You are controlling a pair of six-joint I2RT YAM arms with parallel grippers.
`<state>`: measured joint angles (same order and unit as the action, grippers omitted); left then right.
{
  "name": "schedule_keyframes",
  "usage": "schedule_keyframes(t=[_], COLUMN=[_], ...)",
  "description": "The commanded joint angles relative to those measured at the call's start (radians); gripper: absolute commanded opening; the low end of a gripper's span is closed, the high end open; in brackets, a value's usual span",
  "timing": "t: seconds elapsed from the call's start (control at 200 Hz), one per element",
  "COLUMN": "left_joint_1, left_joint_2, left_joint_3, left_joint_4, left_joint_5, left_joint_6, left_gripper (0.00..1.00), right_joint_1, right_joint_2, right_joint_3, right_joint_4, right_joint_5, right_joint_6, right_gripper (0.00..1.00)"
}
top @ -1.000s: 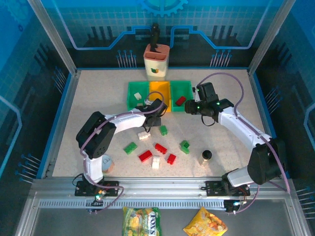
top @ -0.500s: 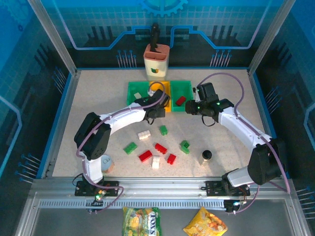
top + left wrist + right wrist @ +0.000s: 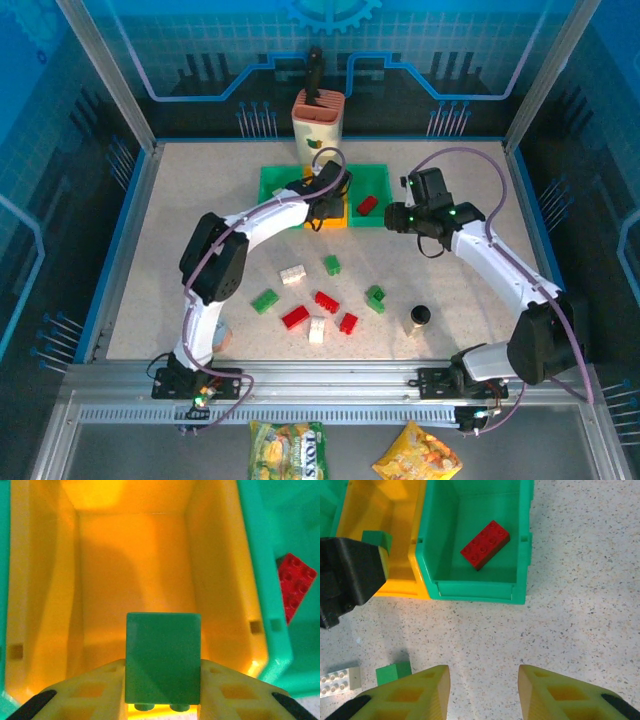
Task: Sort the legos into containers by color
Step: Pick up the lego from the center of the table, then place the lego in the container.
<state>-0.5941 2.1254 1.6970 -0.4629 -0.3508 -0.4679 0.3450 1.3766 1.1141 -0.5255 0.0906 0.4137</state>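
My left gripper (image 3: 163, 671) is shut on a green lego (image 3: 163, 655) and holds it over the yellow-orange container (image 3: 135, 560). From above, that gripper (image 3: 325, 200) sits over the middle container (image 3: 322, 178), between the two green containers (image 3: 272, 190) (image 3: 378, 180). One red lego (image 3: 485, 544) lies in the right green container (image 3: 522, 555). My right gripper (image 3: 484, 687) is open and empty over bare table just in front of that container, seen from above (image 3: 392, 216) at its near right corner. Several red, green and white legos (image 3: 327, 301) lie scattered on the table.
A cream-and-orange cup (image 3: 318, 125) stands behind the containers. A black-capped bottle (image 3: 420, 317) stands on the table at the front right. In the right wrist view a green lego (image 3: 394, 672) and a white lego (image 3: 340, 681) lie left of my right gripper's fingers.
My left gripper has carried the green lego from above the table away to over the yellow-orange container. My right gripper has drawn back slightly to the right.
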Motion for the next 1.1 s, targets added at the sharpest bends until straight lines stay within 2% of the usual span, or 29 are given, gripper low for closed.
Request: schedule_keyframes(t=[0.0,0.24,0.59,0.77,1.096], left_joint_1=[0.025,0.045,0.048,0.050,0.100], left_joint_2=[0.045,0.091,0.031,-0.045,-0.246], left_joint_3=[0.057,0.116,0.096,0.043,-0.137], left_joint_4=[-0.014,-0.017,-0.019,-0.022,-0.070], left_joint_5=[0.000,0.020,0.038,0.044,0.155], left_joint_6=[0.031,0.045,0.055,0.060,0.101], left_gripper=[0.34,0.38,0.43,0.43,0.44], right_joint_1=[-0.020,-0.035,-0.039,-0.030,0.037], right_joint_2=[-0.026,-0.043,-0.044,-0.035,0.008], right_joint_3=[-0.013,-0.025,-0.023,-0.028,-0.001], right_joint_4=[-0.028,-0.031,-0.032,-0.024,-0.070], right_joint_5=[0.009,0.007,-0.007,-0.034,-0.046], right_joint_6=[-0.019,-0.019,-0.016,-0.006,-0.015], right_gripper=[0.41,0.41,0.41,0.41,0.41])
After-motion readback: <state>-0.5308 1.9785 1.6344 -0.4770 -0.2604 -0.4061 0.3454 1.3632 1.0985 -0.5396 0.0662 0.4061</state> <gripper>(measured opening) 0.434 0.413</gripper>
